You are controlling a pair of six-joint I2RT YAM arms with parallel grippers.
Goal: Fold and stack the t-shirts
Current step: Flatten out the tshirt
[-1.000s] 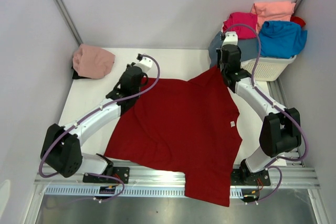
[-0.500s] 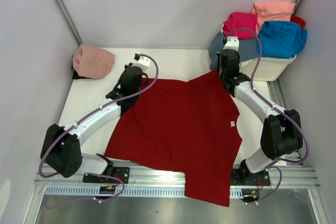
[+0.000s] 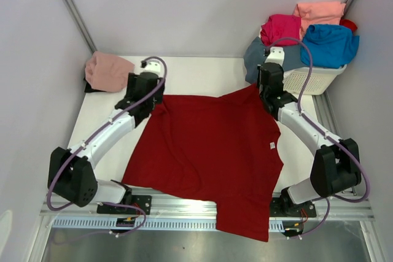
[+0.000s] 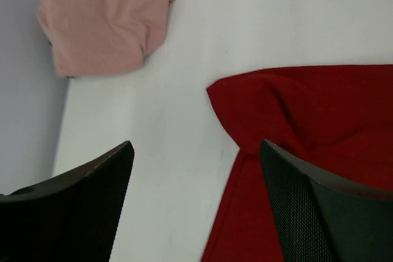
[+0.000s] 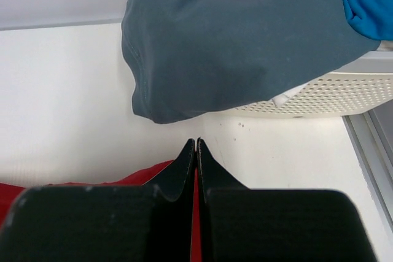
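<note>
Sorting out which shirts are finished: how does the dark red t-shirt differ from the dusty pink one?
The dark red t-shirt lies spread out, overhanging the near edge of the table; the dusty pink t-shirt sits bundled small at the far left corner. The right gripper pinches the red one; no gripper holds the pink one. Both are plain-coloured.

No text, number or brand can be read in any view. A small white tag (image 3: 271, 145) is seen on the dark red t-shirt (image 3: 209, 151), near its right edge, but anything printed on it is too small to be made out. A small coloured sticker (image 3: 128, 220) is spotted at the left end of the metal rail (image 3: 209, 204) along the near edge, and nothing on it can be read either.
</note>
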